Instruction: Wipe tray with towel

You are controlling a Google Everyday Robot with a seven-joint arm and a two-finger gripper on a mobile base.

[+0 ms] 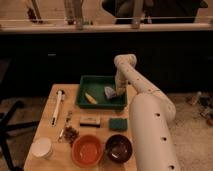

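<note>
The dark-green tray (100,81) lies at the back of the wooden table. A pale grey-blue towel (109,92) sits bunched inside it, near the right wall. My white arm rises from the lower right, bends above the tray and comes down to the gripper (119,93), which is shut on the towel's right side and presses it to the tray floor. A yellow object (90,98) lies in the tray's left half.
In front of the tray are a small dark bar (90,120), a teal pad (118,123), an orange bowl (88,150), a dark bowl (119,147) and a white cup (42,148). A white-handled tool (57,106) lies at the left. A black chair stands off the left edge.
</note>
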